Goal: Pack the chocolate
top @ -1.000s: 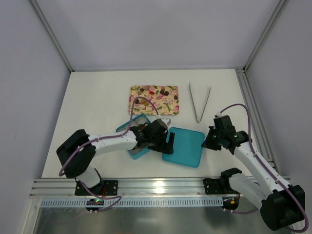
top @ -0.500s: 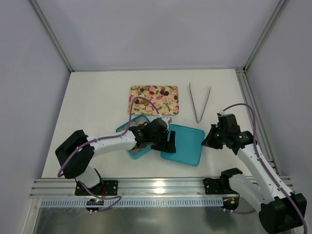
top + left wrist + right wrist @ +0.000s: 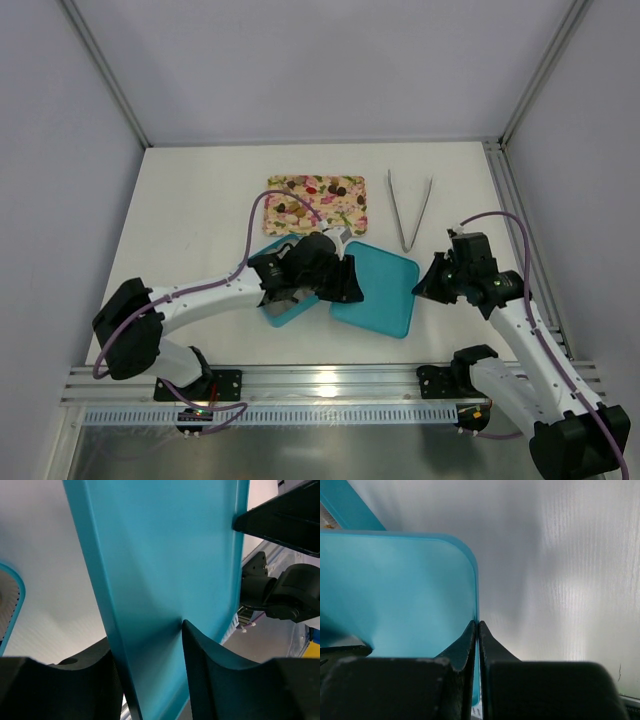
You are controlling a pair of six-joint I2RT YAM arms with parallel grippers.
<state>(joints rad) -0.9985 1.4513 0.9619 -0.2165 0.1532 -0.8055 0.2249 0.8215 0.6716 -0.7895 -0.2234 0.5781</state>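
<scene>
Right jaws are clenched on the right rim of the teal lid [image 3: 385, 288], which is held in the air near the middle of the tabletop's [image 3: 200, 200] near edge. Left jaws straddle the lid's left rim; whether they clamp it cannot be told. Chocolate [image 3: 337, 186] lies on the floral tray [image 3: 355, 225] toward the middle of the far edge. Tongs [image 3: 408, 208] lie just right of the tray, apart from it.
</scene>
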